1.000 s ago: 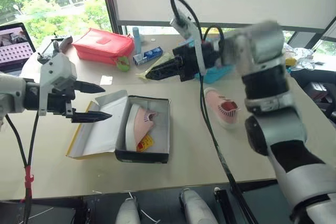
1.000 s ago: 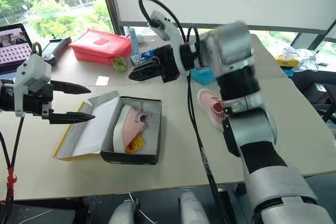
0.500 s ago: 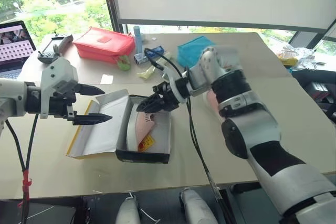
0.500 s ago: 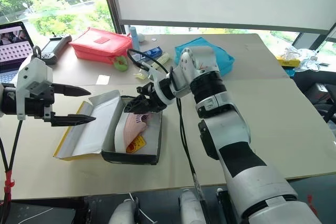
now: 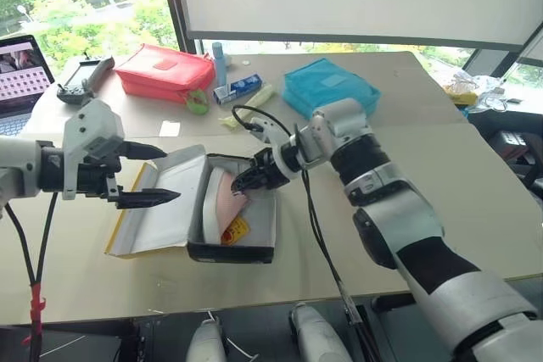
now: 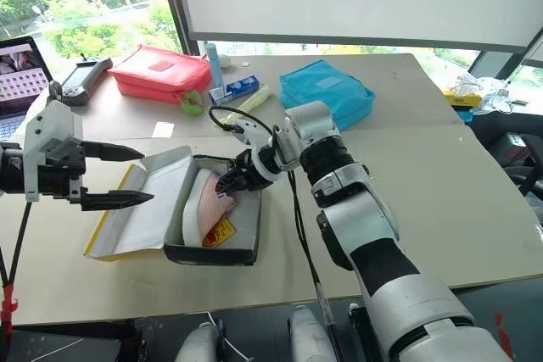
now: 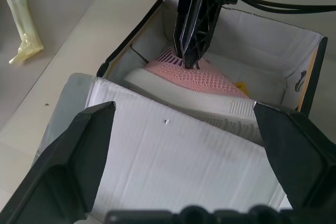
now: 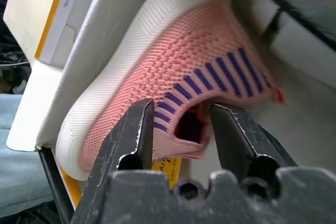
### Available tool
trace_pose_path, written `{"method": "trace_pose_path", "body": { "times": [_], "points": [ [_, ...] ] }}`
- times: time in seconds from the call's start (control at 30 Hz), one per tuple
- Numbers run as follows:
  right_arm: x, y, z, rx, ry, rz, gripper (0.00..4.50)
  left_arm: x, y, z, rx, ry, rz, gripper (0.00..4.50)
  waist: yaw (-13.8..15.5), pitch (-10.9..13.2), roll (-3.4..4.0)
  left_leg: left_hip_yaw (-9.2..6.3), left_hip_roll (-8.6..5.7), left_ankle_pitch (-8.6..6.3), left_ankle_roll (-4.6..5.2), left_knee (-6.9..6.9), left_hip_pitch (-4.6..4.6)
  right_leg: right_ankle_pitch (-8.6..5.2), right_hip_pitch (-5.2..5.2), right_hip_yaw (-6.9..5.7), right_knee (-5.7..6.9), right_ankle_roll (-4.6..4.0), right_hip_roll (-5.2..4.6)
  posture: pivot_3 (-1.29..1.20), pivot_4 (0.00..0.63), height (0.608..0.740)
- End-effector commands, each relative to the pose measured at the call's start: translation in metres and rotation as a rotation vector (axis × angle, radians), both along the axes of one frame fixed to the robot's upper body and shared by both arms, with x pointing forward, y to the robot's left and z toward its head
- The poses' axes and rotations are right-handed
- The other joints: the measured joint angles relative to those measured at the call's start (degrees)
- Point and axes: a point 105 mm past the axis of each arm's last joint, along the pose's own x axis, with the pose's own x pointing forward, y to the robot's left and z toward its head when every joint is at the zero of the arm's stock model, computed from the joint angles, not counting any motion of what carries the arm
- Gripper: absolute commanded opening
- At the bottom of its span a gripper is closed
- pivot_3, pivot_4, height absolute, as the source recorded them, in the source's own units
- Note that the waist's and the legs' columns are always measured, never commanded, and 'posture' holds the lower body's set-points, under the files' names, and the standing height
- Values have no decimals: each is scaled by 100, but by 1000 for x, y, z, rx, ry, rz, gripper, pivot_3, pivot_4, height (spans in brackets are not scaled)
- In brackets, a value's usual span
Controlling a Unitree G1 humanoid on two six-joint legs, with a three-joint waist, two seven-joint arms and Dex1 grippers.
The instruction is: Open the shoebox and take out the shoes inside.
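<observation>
Head view: my right gripper (image 5: 247, 182) reaches into the open shoebox (image 5: 254, 247) on the table (image 5: 339, 243); my left gripper (image 5: 153, 174) hovers wide open over its lid.
Right wrist view: half-open fingers (image 8: 134, 135) straddle the pink sneaker (image 8: 173, 72) collar, grip uncertain.

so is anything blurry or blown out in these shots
Left eye view: the window strip behind the table is bright, slightly washed; the arms look sharp. Right wrist view: the shoe is crisp near the gripper, softer toward the toe. Left wrist view: the near black fingers are soft.
</observation>
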Motion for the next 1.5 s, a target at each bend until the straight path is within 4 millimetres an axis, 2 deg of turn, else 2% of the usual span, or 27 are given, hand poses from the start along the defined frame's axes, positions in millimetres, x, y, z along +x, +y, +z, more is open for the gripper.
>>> {"method": "trace_pose_path", "body": {
  "times": [0.03, 0.13, 0.23, 0.37, 0.4, 0.67, 0.9, 1.0, 1.2, 1.27, 1.5],
  "points": [
    [-11, 14, 24, 112, 60, 43, 2156, -1, 1, 11, 9, -52, 6, 4500, 3, 0, 0, -2, 0, 0, 0, 0, 0, 0, 0, -1, 0, 0, 0, 0, 150, 725],
    [-16, 20, 32, 167, 95, 57, 2156, 0, 1, 11, 10, -55, 7, 4500, -4, 0, 0, -5, 0, 0, 0, 1, -2, 0, 1, -5, -1, 0, 0, 0, 150, 725],
    [-15, 22, 35, 196, 99, 45, 1477, 1, 1, 11, 12, -61, 9, 4500, -8, 0, 0, -8, 0, 0, 0, 0, -1, 0, 1, -7, 0, -1, 2, 0, 150, 725],
    [-8, 21, 38, 234, 87, 8, 124, 1, 1, 12, 14, -64, 6, 4500, 0, 0, 0, -14, 0, 0, 0, 0, -3, 0, 4, -13, -4, -2, 1, 0, 150, 725],
    [-8, 20, 38, 239, 83, 6, 52, 2, 1, 12, 15, -65, 6, 4500, 0, 0, 0, -15, 0, 0, 0, 1, -3, 0, 6, -14, -6, -2, 1, 0, 150, 725],
    [-9, 19, 43, 294, 90, -1, 52, 2, 1, 13, 18, -69, 3, 4500, -2, 0, 1, -18, 0, 0, 0, -4, -4, 0, 7, -18, -10, -2, 1, 0, 150, 725],
    [-10, -1, 109, 621, 140, 33, 52, 2, 1, 14, 25, -69, -1, 4500, 25, 1, 2, -23, 0, 0, 0, -2, -11, 0, 9, -24, -20, -2, -1, 0, 150, 725],
    [-6, -10, 108, 651, 113, 12, 52, 4, 1, 16, 26, -72, -6, 4500, 28, 1, 2, -30, 1, 0, 0, -5, -10, 0, 15, -34, -27, -2, -1, 0, 150, 725],
    [-1, -24, 125, 779, 115, -15, 52, 8, -1, 16, 30, -71, -20, 4500, 27, 1, 2, -32, 0, 0, 1, -8, -11, 1, 17, -35, -32, -3, -1, 0, 150, 725],
    [1, -36, 132, 779, 68, -29, 52, 9, -1, 17, 31, -74, -24, 4500, 30, 1, 2, -33, 0, 0, 1, -9, -11, 0, 17, -35, -32, -3, -1, 0, 150, 725],
    [16, -113, 163, 448, -464, -105, 52, 12, -3, 15, 31, -68, -41, 4500, 193, 6, 10, -31, -2, -1, -1, -11, -20, -2, 16, -37, -52, -3, -6, 0, 150, 725]
  ]
}}
